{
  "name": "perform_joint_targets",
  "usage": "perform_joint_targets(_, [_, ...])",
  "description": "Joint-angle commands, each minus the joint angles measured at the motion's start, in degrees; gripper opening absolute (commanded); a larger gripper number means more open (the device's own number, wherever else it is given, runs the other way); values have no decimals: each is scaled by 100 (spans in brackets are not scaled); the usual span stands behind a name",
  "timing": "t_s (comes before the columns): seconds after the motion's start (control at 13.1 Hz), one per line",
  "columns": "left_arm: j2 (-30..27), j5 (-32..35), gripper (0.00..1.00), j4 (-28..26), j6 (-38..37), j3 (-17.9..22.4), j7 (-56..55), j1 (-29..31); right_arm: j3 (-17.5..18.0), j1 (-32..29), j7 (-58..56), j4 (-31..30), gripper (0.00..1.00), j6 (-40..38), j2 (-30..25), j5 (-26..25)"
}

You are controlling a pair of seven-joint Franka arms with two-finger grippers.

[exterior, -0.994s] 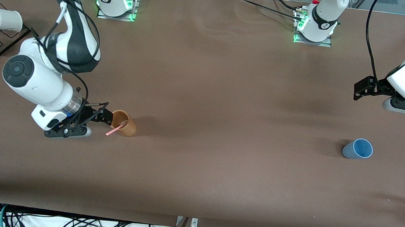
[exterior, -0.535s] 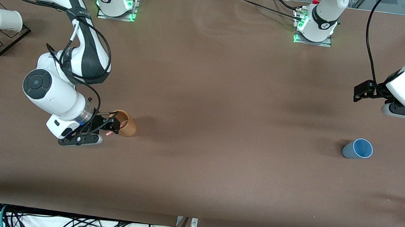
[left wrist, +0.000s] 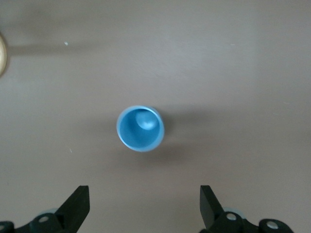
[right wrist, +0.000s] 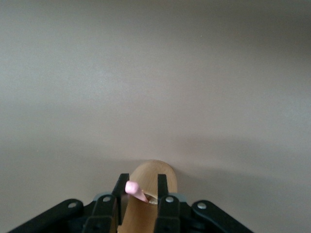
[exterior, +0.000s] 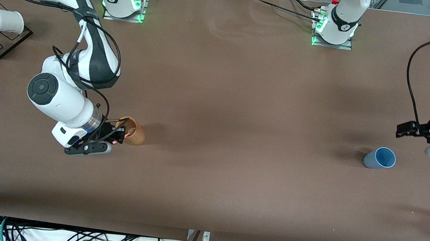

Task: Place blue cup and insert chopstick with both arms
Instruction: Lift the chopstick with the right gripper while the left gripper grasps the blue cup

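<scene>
Right gripper (exterior: 116,137) is closing around the pink chopstick (right wrist: 134,190), leaning in the brown cup (exterior: 132,131). Left gripper (left wrist: 145,206), fingers spread, is hovering by the upright blue cup (exterior: 380,158) nr the left arm's table edge.

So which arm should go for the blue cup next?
Left. Its pincer hangs open just by the blue cup, which stands upright and free at that arm's end of the table. The right pincer is busy at the brown cup, around the pink chopstick.
</scene>
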Motion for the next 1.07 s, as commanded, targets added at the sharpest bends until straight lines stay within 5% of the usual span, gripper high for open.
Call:
perform_joint_targets(0.0, [642, 48, 100, 49, 828, -73, 714, 325, -43, 96, 159, 153, 14, 10, 83, -149])
perform_joint_targets(0.46, [1399, 30, 91, -311, 1849, -90, 777, 563, -52, 96, 142, 170, 9, -322, -84, -176])
perform_joint_targets(0.54, [1487, 30, 82, -364, 1938, -90, 777, 581, -34, 96, 133, 318, 9, -585, -180, -202])
perform_joint_targets(0.69, [1523, 30, 49, -496, 1947, -90, 856, 581, -8, 96, 124, 853, 9, -1436, -269, -334])
perform_joint_targets(0.84, [1576, 30, 6, -461, 1939, -90, 918, 581, 18, 96, 98, 1223, 9, -2167, -461, -334])
perform_joint_targets(0.99, [1576, 39, 0, -435, 1930, -90, 936, 555, 45, 96, 98, 1295, 9, -2651, -812, -334])
